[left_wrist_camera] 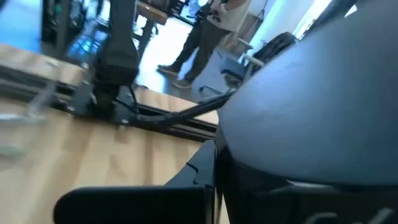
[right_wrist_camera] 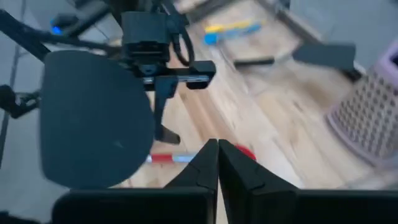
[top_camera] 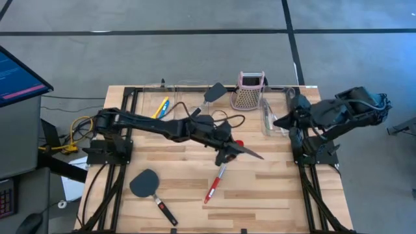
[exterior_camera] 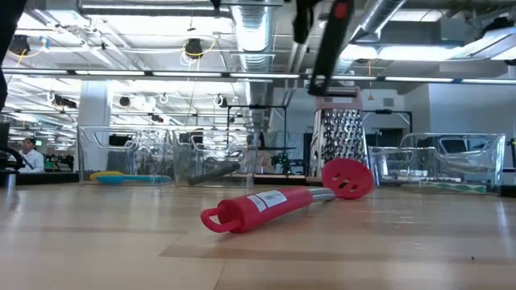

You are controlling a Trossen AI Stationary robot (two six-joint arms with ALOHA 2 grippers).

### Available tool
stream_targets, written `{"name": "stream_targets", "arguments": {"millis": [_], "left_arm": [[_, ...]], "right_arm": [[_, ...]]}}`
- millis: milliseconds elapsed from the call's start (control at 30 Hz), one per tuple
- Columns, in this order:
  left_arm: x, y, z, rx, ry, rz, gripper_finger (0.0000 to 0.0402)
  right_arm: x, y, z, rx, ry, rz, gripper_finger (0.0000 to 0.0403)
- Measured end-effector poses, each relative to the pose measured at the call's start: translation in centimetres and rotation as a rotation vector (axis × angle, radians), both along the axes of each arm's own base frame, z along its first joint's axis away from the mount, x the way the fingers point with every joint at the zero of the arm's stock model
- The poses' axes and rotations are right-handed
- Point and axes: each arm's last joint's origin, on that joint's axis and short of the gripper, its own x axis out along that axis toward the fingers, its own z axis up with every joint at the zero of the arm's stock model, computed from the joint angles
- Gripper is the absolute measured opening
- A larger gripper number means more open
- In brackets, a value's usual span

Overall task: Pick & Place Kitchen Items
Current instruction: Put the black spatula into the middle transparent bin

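High: left gripper point(top_camera: 229, 151) pinches a black spatula point(top_camera: 250, 153), red spoon point(top_camera: 218, 179) just below its fingers; right gripper point(top_camera: 281, 120) moving. Low: spoon point(exterior_camera: 278, 198) flat on table point(exterior_camera: 97, 242). Right wrist: fingers point(right_wrist_camera: 202, 163) pressed together, empty.

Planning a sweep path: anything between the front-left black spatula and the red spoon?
No. The high view shows only bare tabletop between the front-left black spatula and the red spoon.

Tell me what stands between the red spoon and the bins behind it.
The left gripper, shut on a black spatula, hangs right over the red spoon; the grater stands behind it, between two bins.
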Motion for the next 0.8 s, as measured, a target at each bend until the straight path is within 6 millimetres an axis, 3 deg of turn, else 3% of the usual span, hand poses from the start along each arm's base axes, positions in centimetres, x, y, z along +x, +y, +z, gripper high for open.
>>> {"name": "stream_targets", "arguments": {"millis": [200, 333, 533, 800], "left_arm": [[-2.2, 0.8, 2.4, 0.102, 0.034, 0.085, 0.0001], [-3.1, 1.6, 3.5, 0.118, 0.036, 0.129, 0.0001], [-4.2, 2.8, 5.1, 0.146, -0.007, 0.159, 0.0001], [-6.0, 4.6, 7.3, 0.195, -0.045, 0.202, 0.0001]], "right_arm": [[0.8, 2.3, 0.2, -0.178, -0.106, -0.001, 0.0006], [1.5, 3.8, -1.0, -0.263, -0.121, -0.018, 0.0003], [2.9, 6.3, -3.6, -0.209, -0.177, 0.028, 0.0002], [3.4, 8.4, -5.4, -0.155, -0.237, 0.082, 0.0001]]}}
